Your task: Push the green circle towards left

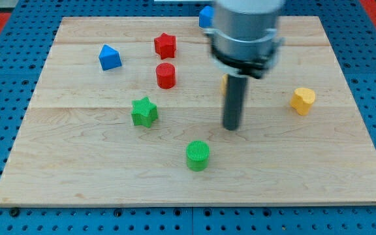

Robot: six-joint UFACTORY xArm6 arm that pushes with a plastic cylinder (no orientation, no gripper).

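My tip (232, 126), the blunt end of a plain dark rod tool with no jaws, sits up-right of the ribbed green plastic circle (198, 155) low on the pale wooden surface (77, 176). A yellow block (224, 83) is mostly hidden behind the rod; a blue block (205, 16) is half covered.

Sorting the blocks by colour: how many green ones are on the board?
2. The green star sits left of centre; the green circle lies lower, near the view's bottom, down-left of my tip. The arm hides part of the board, so another could be hidden.
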